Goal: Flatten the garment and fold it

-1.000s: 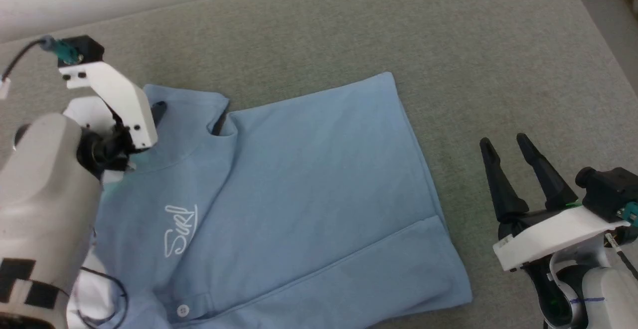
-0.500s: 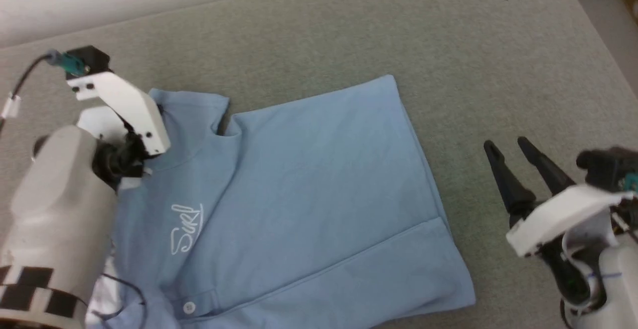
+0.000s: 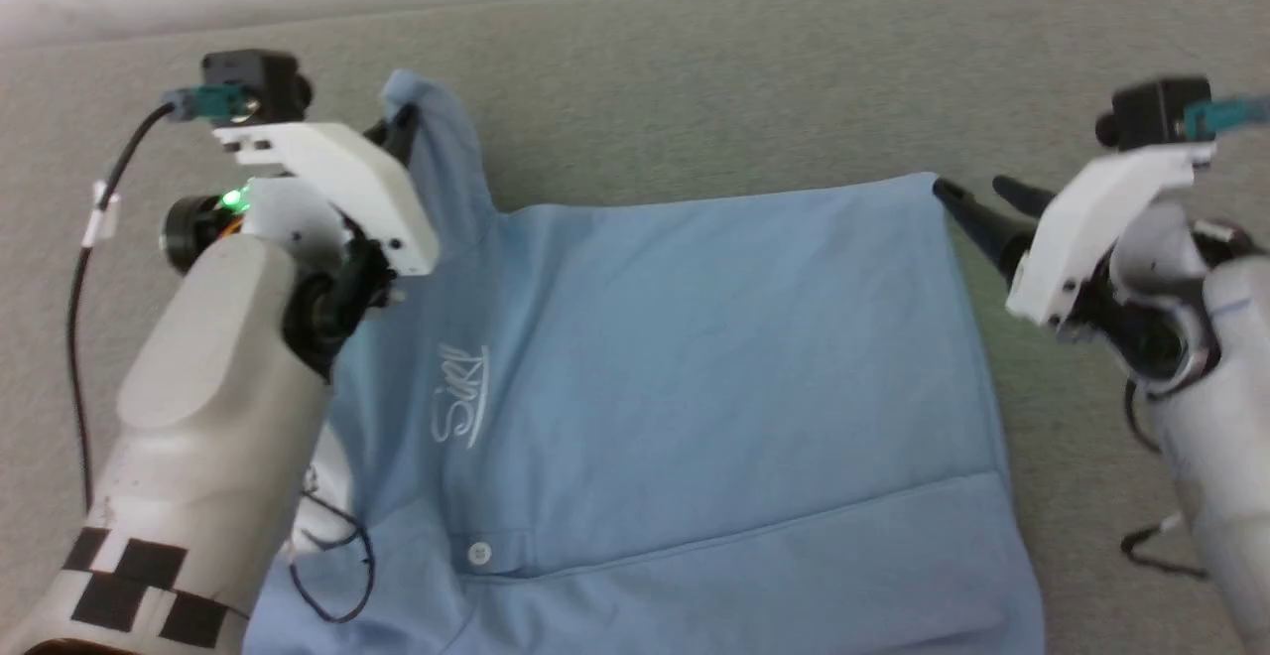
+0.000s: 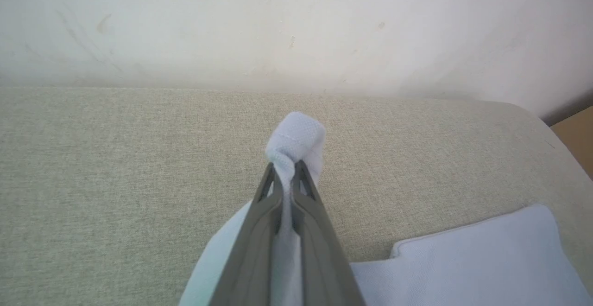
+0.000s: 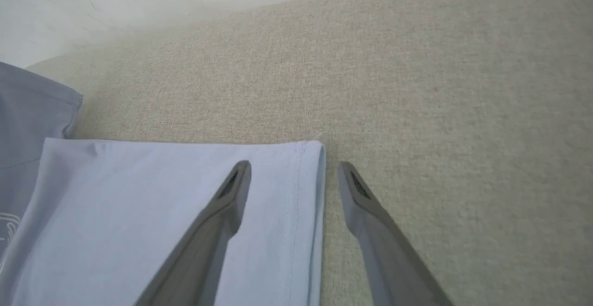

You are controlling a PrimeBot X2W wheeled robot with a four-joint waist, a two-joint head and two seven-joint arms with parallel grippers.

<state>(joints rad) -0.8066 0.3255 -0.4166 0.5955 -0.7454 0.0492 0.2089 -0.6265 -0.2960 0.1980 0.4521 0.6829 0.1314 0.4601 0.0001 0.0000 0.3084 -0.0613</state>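
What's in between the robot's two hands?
The blue shirt: in the head view it lies spread from the left gripper, pinching its sleeve, to the open right gripper at its far corner.

One garment [image 3: 695,357], seemingly; two end effectors [image 3: 399,129] [image 3: 967,186]

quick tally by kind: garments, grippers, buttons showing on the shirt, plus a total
garment: 1
grippers: 2, the left gripper and the right gripper
white button: 1
total: 4
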